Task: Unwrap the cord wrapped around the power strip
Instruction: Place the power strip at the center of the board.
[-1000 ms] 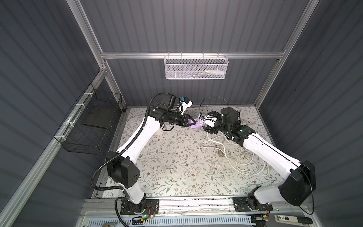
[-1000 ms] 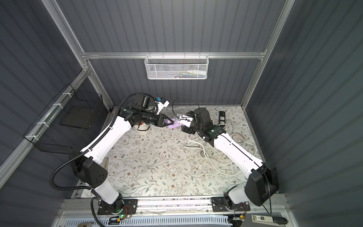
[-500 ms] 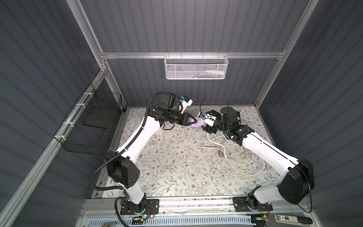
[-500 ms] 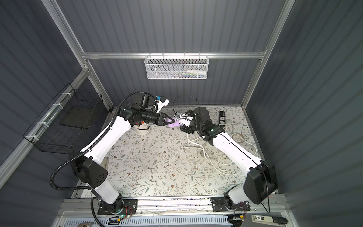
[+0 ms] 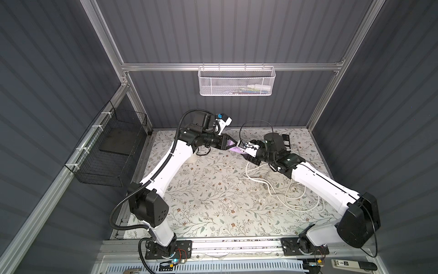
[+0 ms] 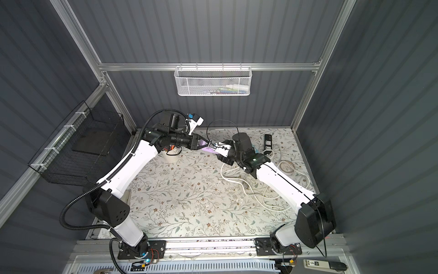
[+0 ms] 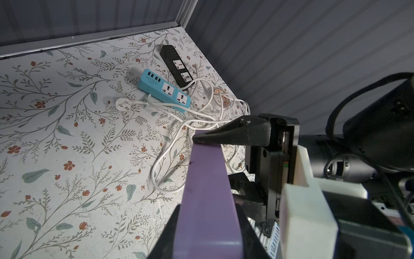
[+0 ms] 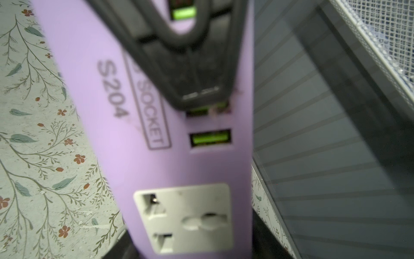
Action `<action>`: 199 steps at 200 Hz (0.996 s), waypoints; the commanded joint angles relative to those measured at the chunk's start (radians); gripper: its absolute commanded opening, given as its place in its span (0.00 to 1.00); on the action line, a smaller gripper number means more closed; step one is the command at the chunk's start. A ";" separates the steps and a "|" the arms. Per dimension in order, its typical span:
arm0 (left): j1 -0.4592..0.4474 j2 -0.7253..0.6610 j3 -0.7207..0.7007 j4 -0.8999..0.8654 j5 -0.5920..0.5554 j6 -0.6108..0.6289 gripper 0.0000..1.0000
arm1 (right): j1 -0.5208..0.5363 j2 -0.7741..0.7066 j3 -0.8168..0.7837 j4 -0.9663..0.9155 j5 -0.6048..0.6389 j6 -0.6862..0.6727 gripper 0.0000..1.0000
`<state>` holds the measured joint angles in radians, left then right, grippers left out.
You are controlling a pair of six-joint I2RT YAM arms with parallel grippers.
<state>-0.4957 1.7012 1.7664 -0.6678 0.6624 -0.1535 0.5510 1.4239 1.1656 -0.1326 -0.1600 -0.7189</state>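
Left jaws hold purple power strip (image 5: 234,149); right jaws at its end

White shells on the left arm (image 5: 166,170) and right arm (image 5: 320,182), chunky black joints (image 5: 151,211)! Ribbed black conduit (image 5: 111,214) on the left, thin black cable (image 5: 257,120) on the right, black wedge-tipped left tool (image 5: 235,143).

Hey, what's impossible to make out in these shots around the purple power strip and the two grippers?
Any wraps remaining around the purple power strip: too small in both top views; the wrist views show only part of the strip.
Right gripper grip: in the left wrist view one finger lies on the strip, the other's tip is hidden behind it.
White mesh basket contents: too small, screened by mesh.
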 commanded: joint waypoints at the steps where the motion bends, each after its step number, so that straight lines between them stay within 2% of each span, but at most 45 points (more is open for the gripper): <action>1: -0.003 -0.039 0.004 0.012 0.034 0.016 0.00 | -0.022 -0.040 -0.018 0.065 0.031 0.159 0.00; 7: 0.001 -0.042 0.000 0.023 0.026 0.011 0.01 | -0.022 -0.046 -0.025 0.065 0.026 0.171 0.00; 17: 0.002 -0.054 -0.010 0.043 0.008 0.005 0.24 | -0.023 -0.055 -0.033 0.057 0.023 0.191 0.00; 31: 0.006 -0.083 -0.029 0.083 -0.015 -0.008 0.65 | -0.022 -0.072 -0.050 0.050 0.020 0.217 0.00; 35: 0.008 -0.091 -0.036 0.095 -0.022 -0.009 0.89 | -0.021 -0.076 -0.055 0.049 0.020 0.226 0.00; 37: 0.008 -0.096 -0.038 0.102 -0.026 -0.010 0.96 | -0.023 -0.078 -0.056 0.047 0.020 0.230 0.00; 39: 0.008 -0.100 -0.041 0.106 -0.032 -0.009 0.99 | -0.022 -0.081 -0.058 0.046 0.019 0.235 0.00; 58: 0.011 -0.146 -0.066 0.145 -0.118 -0.008 1.00 | -0.022 -0.089 -0.066 0.013 0.022 0.277 0.00; 94: 0.016 -0.283 -0.199 0.279 -0.388 -0.009 1.00 | -0.025 -0.063 -0.093 -0.025 0.046 0.397 0.00; 107: 0.016 -0.318 -0.236 0.306 -0.448 0.001 1.00 | -0.033 -0.030 -0.091 -0.038 0.031 0.449 0.00; 146: 0.016 -0.352 -0.284 0.343 -0.476 0.018 1.00 | -0.038 0.113 -0.021 -0.073 -0.006 0.575 0.00; 199: 0.016 -0.401 -0.371 0.403 -0.513 0.062 1.00 | -0.051 0.348 0.206 -0.235 0.019 0.689 0.00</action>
<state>-0.4870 1.3411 1.4292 -0.3130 0.1806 -0.1349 0.5110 1.7176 1.2636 -0.2939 -0.1524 -0.1207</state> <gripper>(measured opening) 0.997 0.523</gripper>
